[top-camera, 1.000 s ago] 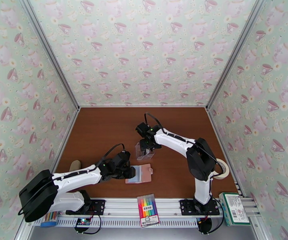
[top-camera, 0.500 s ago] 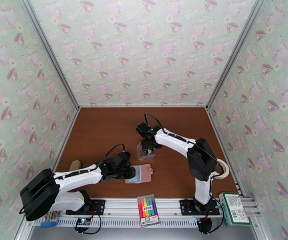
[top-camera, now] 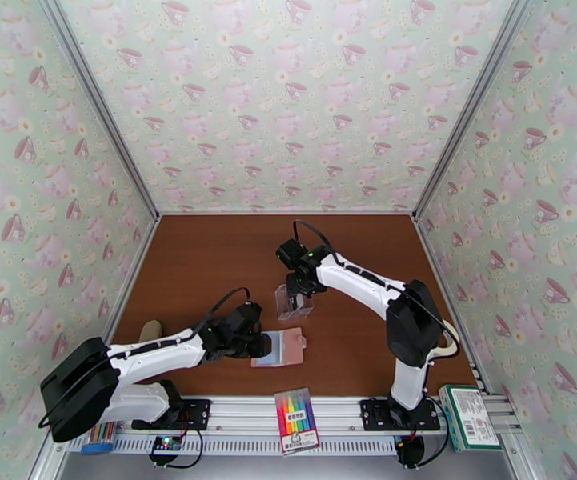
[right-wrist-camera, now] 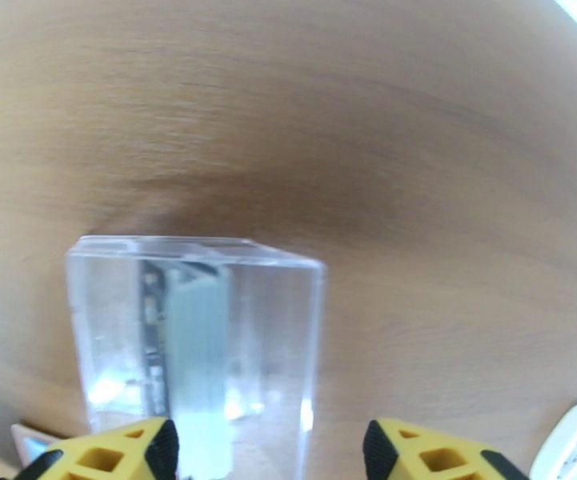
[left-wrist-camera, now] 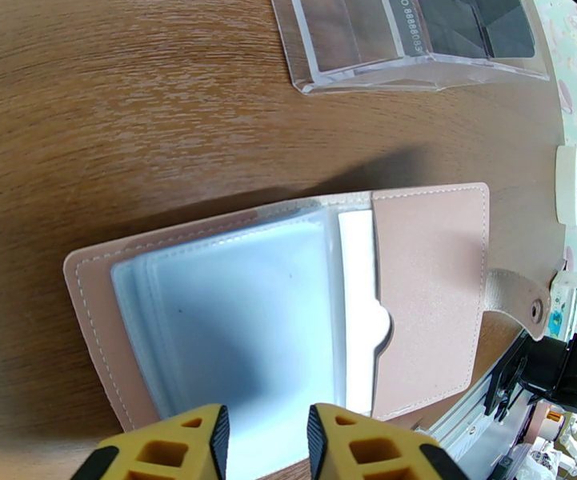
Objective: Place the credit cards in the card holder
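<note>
Nearest, my left arm lay low across the tabletop [top-camera: 208, 258], with the left gripper [left-wrist-camera: 264, 442] at the near-left edge of the card holder [left-wrist-camera: 428, 290]. The holder lay open and flat, blue-grey sleeves up. The jaws stood narrowly apart; whether they pinched the sleeves I could not tell. No dark card was noted in the sleeves, so I judged no insertion done.

Farther out, the credit cards [left-wrist-camera: 468, 26] sat in the clear box [right-wrist-camera: 272, 330]. My right arm reached forward and inward, elbow bent. The right gripper [right-wrist-camera: 268, 450] pointed down over the box, jaws wide apart, holding nothing. By my judgement, every card was left to transfer.
</note>
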### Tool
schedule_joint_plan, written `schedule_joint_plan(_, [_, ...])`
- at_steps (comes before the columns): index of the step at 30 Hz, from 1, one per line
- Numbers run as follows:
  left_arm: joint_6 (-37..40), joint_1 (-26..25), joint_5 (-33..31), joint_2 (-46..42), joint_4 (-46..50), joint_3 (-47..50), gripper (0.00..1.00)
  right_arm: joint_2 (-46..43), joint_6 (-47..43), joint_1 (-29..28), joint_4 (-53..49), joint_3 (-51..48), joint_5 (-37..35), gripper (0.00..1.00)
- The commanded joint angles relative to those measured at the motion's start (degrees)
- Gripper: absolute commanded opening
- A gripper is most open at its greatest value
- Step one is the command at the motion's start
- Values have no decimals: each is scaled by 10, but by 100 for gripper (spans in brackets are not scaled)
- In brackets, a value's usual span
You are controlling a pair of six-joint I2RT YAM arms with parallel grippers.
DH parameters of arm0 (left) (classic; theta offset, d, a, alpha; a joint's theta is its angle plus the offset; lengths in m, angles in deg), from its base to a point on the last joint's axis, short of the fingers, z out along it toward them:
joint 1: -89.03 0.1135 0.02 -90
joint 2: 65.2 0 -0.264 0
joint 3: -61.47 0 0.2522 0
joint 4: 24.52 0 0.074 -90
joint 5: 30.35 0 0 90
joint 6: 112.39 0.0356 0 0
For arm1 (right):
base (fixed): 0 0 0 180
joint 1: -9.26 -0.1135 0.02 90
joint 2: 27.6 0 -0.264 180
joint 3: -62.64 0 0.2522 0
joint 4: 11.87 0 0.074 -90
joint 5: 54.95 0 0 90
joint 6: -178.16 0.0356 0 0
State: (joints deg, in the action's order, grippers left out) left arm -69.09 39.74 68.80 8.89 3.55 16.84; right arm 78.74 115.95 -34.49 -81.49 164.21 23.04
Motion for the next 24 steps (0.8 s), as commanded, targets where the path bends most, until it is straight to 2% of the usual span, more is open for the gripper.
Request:
schedule_joint_plan(1, [0,3,-2,-1,-3,-14,35,-7,-4,1,14,14,55,70])
schedule_joint_plan(12, [1,3,-1,-2,-2,-12,35,29,-1,1,20,12,70,58])
schedule_joint_plan(24, [1,3,-1,-1,-4,-13,35,53,3,1,13,12,47,59])
